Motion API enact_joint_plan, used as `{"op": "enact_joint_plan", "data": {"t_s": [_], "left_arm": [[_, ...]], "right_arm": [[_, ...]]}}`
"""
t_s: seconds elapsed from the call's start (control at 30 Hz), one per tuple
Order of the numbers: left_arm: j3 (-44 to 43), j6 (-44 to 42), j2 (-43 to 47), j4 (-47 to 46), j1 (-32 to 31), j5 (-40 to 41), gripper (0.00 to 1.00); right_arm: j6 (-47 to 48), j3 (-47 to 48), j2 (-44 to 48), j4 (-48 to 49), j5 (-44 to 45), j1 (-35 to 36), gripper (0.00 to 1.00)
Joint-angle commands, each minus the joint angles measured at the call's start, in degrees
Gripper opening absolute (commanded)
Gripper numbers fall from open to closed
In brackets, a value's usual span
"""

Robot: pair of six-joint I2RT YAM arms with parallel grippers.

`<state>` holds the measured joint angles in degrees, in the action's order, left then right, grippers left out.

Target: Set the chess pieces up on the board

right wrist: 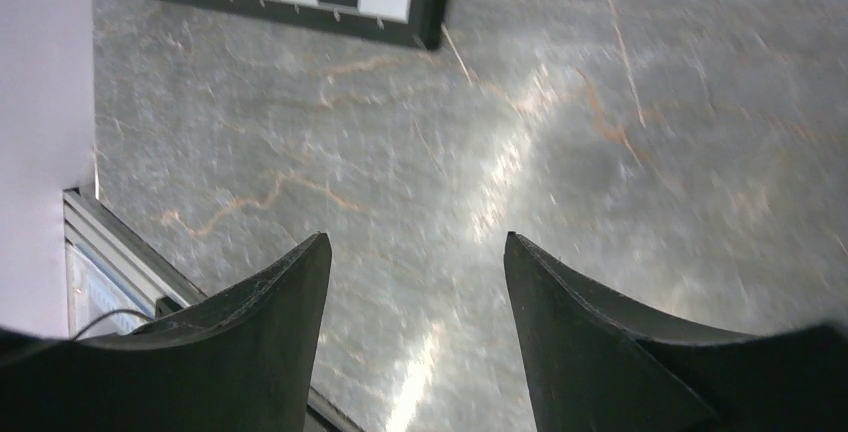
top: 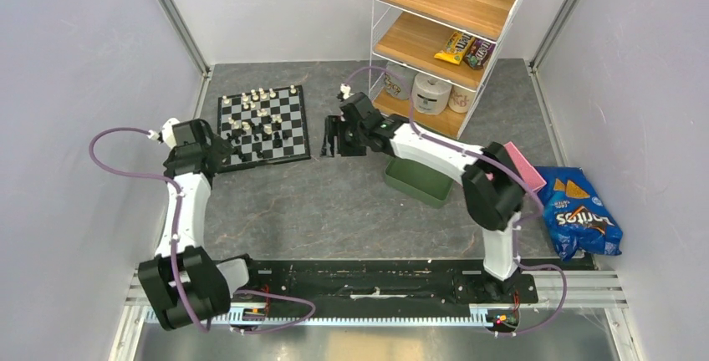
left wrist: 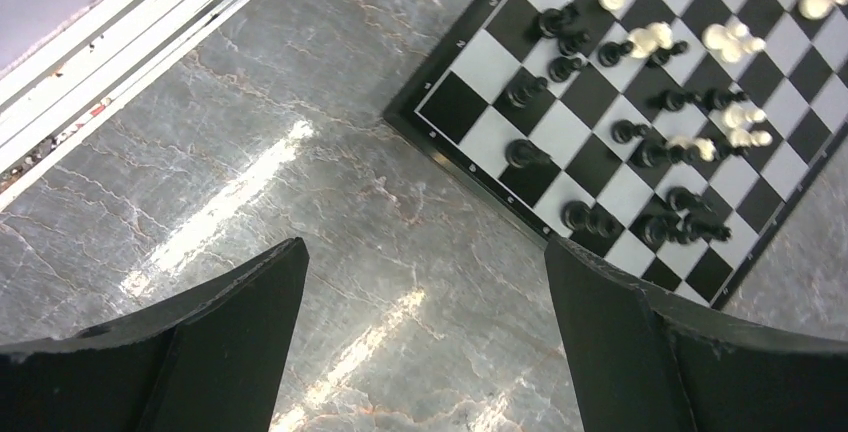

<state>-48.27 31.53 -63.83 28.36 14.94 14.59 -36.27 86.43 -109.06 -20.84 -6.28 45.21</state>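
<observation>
**Both pairs of fingers open and empty beside the board**

On my left wrist feed, the left fingers (left wrist: 230, 342) stand wide apart with nothing between them. They hang over bare worktop (left wrist: 250, 132), just off a corner of the board (left wrist: 455, 107). The right fingers (right wrist: 250, 332) are spread less wide and hold nothing either. Under them I see only worktop, with one corner of the board at the top of that feed.

The fingers are matte black, with flat inner faces tapering to blunt tips. The worktop is grey and stone-patterned with pale rusty veins, and it is glossy enough to throw streaks of glare. The board is a flat black-and-white chequer with a thin dark border.

The chess pieces (left wrist: 525, 154) are tiny turned figurines. The black ones are scattered over the squares nearest the left fingers and the cream ones further across, all of them standing upright.

The overhead feed places the board (top: 294, 139) at the far left of the worktop, between the two arms' fingers. It alone shows a green tray (top: 418, 181) under the right arm, a wire rack with wooden shelves (top: 443, 27) and a blue snack bag (top: 577, 219). The right wrist feed is motion-blurred and catches only two black pieces at the board's edge.
</observation>
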Motion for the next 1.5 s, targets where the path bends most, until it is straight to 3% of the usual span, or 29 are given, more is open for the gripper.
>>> {"op": "enact_joint_plan", "data": {"t_s": [0.0, 0.23, 0.43, 0.83, 1.07, 1.47], "left_arm": [[-2.68, 3.15, -5.19, -4.44, 5.0, -4.69, 0.95], [-5.87, 2.8, -15.09, -10.23, 11.18, -10.85, 0.85], [-8.56, 0.91, -21.31, -13.31, 12.09, -12.71, 0.77], [-11.25, -0.08, -31.87, -16.9, 12.53, -16.67, 0.61], [-9.61, -0.59, -32.64, -18.45, 12.6, -17.63, 0.58], [-7.9, -1.23, -35.46, -18.64, 12.65, -21.91, 0.44]], "right_arm": [[1.56, 12.38, -9.75, -1.53, -2.61, -0.04, 0.71], [2.3, 28.63, -24.1, -3.5, -1.18, -0.38, 0.66], [0.18, 37.93, -32.64, -3.29, -4.04, -2.26, 0.64], [-3.8, 42.89, -40.16, 1.33, -11.24, -6.18, 0.57], [-6.17, 44.96, -43.29, 2.24, -13.27, -6.19, 0.53], [-8.35, 46.11, -45.65, 2.96, -15.17, -6.1, 0.46]]}}
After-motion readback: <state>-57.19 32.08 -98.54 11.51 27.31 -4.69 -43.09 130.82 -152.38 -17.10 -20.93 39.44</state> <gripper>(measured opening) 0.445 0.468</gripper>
